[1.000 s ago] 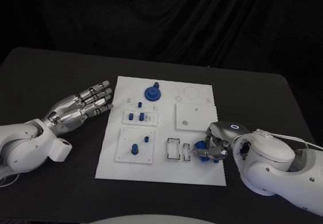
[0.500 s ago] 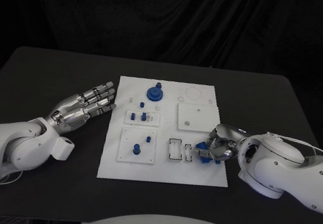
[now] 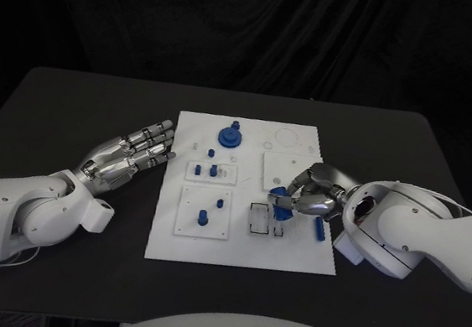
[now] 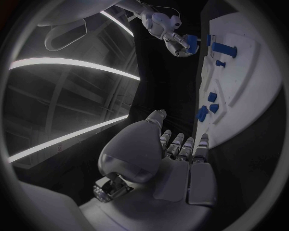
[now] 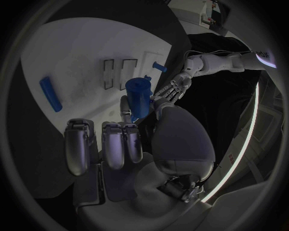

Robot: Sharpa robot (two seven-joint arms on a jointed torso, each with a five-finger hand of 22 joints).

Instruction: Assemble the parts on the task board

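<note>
The white task board (image 3: 235,244) lies in the middle of the black table. My right hand (image 3: 311,195) hovers over the board's right half and pinches a stubby blue cylinder part (image 3: 281,210) between thumb and finger; the right wrist view shows that part (image 5: 138,94) upright at the fingertips, above two empty rectangular slots (image 5: 118,73). A long blue bar (image 3: 319,227) lies flat on the board near its right edge, also seen as the bar (image 5: 50,93). My left hand (image 3: 129,154) lies open beside the board's left edge, fingers spread, holding nothing.
A blue gear-like part (image 3: 228,137) stands at the board's far end. Small blue pegs (image 3: 203,171) sit in a left plate, and more pegs (image 3: 208,212) in the plate nearer me. A blank square plate (image 3: 285,172) lies at the right.
My right hand has lifted and moved left over the slots with the blue cylinder part in its pinch. The blue bar now lies uncovered by the right edge. The left hand has stayed put.
</note>
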